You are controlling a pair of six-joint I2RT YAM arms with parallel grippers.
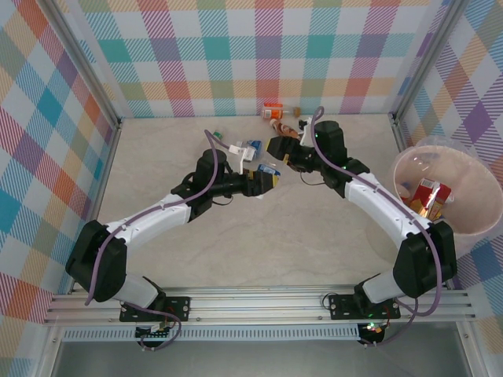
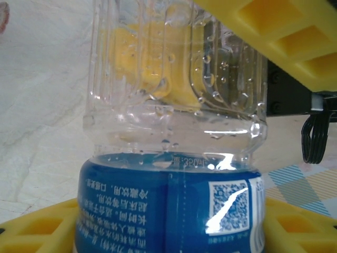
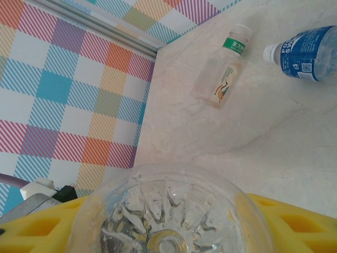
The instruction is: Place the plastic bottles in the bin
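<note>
Blue-label bottle [image 2: 131, 211], cap end cut off, clamped in left tool [image 2: 168, 234], long axis pointing toward right tool [image 3: 168, 229]. Right tool grips its clear base end-on.

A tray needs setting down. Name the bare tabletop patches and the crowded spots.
Bare: the table's left side, between wall and left arm; the back-right corner, between right arm and bin; the near centre, between both arms and front rail. Crowded: back centre, where the left hand grips a blue-labelled bottle and the right hand its clear base among loose bottles.

Pale marbled tabletop [image 1: 236, 236], pastel checkered walls [image 1: 236, 55], aluminium rail [image 1: 259, 302]
</note>
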